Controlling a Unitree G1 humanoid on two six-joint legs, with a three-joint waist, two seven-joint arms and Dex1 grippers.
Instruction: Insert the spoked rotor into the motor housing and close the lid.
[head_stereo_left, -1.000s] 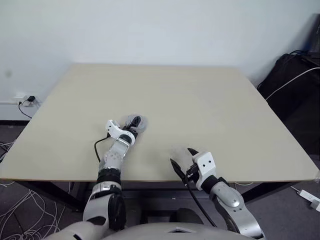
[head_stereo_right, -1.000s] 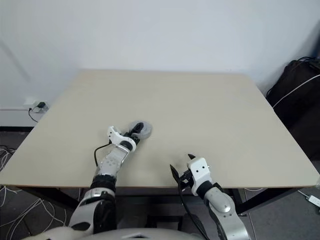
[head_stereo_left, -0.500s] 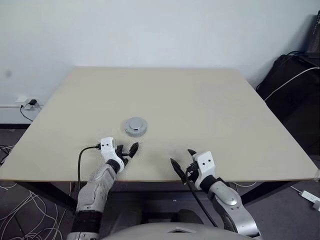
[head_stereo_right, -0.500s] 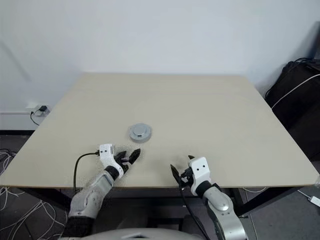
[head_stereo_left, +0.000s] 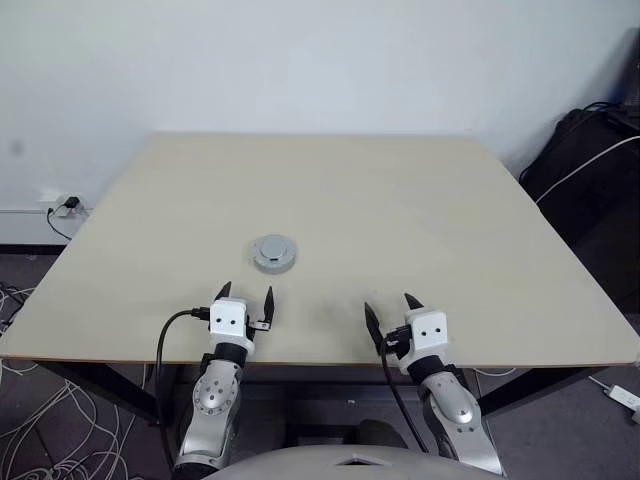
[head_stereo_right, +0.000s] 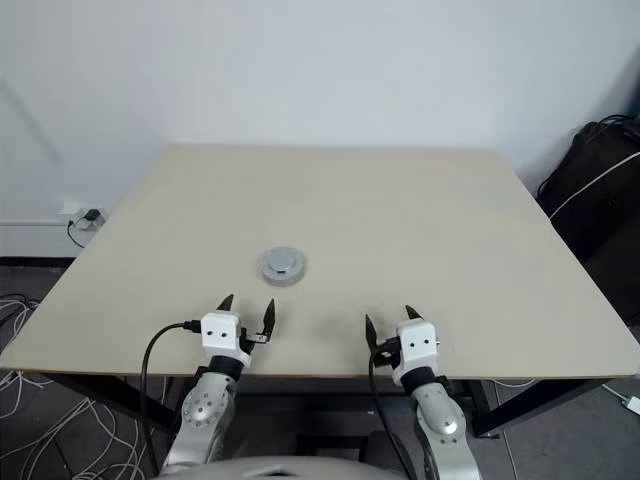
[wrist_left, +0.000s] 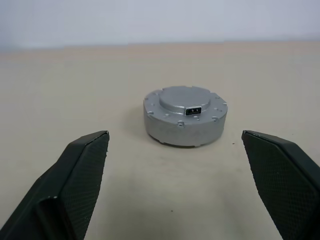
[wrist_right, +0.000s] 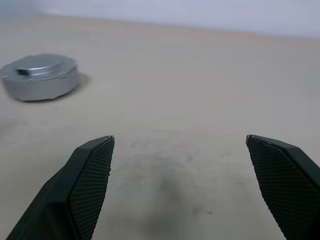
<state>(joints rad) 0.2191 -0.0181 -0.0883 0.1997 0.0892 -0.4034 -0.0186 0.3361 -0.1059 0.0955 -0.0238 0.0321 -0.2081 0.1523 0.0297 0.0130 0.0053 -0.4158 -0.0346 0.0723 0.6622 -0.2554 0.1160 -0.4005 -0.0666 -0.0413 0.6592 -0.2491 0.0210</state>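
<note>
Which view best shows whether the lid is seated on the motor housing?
The left wrist view: the lid fills the frame's middle, sitting flush and closed. The right wrist view catches it obliquely near the edge; the eye views show it as a small disc on the table.

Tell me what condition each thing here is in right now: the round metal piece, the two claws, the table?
Lid: closed on the round silver motor housing, plain grey face with the raised middle up.
Motor housing: upright on the table, touched by nothing.
Left gripper: open, holding nothing, at the near table edge.
Right gripper: open, holding nothing, at the near edge.
Table: bare apart from the closed motor.
</note>
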